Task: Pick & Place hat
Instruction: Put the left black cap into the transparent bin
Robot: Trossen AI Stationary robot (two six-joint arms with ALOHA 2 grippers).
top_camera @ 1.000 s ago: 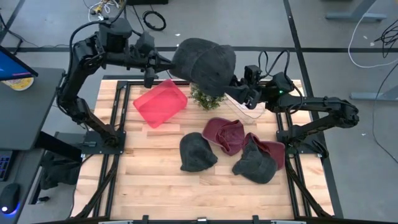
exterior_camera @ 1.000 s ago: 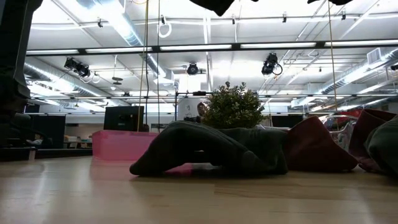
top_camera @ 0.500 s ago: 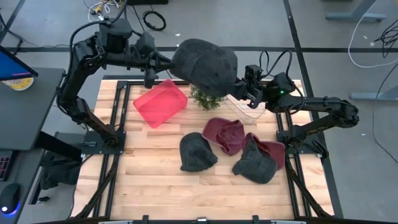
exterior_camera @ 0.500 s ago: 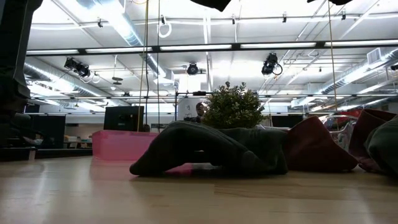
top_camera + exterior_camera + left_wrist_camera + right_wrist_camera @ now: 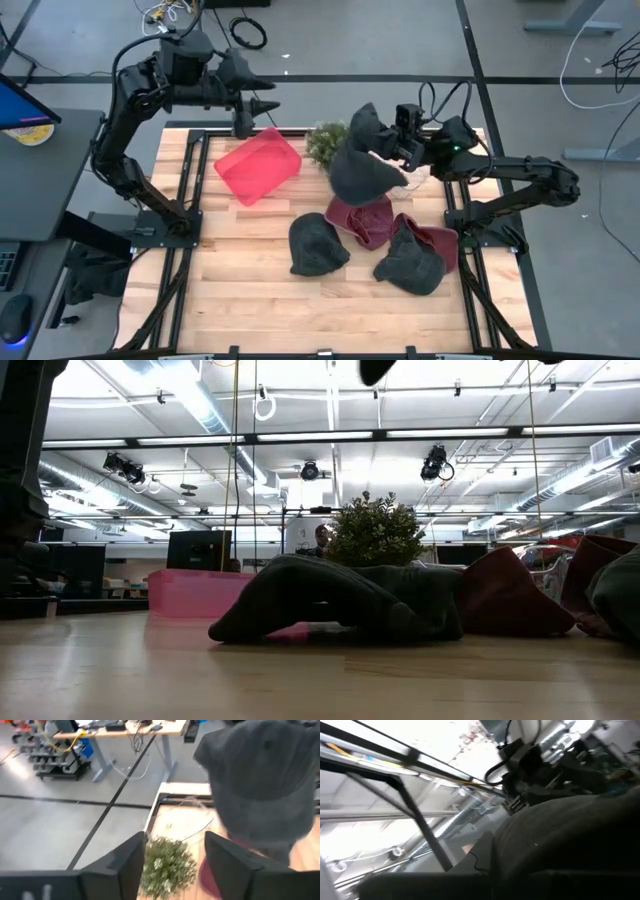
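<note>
A dark grey hat (image 5: 358, 165) hangs in the air over the far middle of the table, beside a small plant (image 5: 325, 143). My right gripper (image 5: 390, 150) is shut on the hat at its right side. My left gripper (image 5: 268, 104) is open and empty, above the table's far edge over a pink bin (image 5: 258, 166). Its wrist view shows the two fingers apart (image 5: 175, 865), with the hat (image 5: 265, 775) farther off. The hat's grey cloth (image 5: 570, 840) fills much of the right wrist view. In the low view only a dark bit of the hat (image 5: 375, 368) shows at the top. My right gripper holds the grey hat by its right-hand side (image 5: 378, 148), coming at it level from the table's right. The hat itself hides the fingers, so the kind of hold does not show. The hat is lifted clear and hangs down and leftward from the gripper.
On the table lie a maroon hat (image 5: 362, 217), a dark grey hat (image 5: 317, 243) and another grey hat (image 5: 410, 260) on a maroon one (image 5: 443, 245). A clear container (image 5: 415, 180) stands under the right gripper. The nearest quarter of the table is bare wood.
The grey hat was stretched wide and high between both grippers. It has come off my left gripper and dropped, and now hangs narrower and lower from my right gripper alone, beside the plant. Both arms have stayed nearly in place.
</note>
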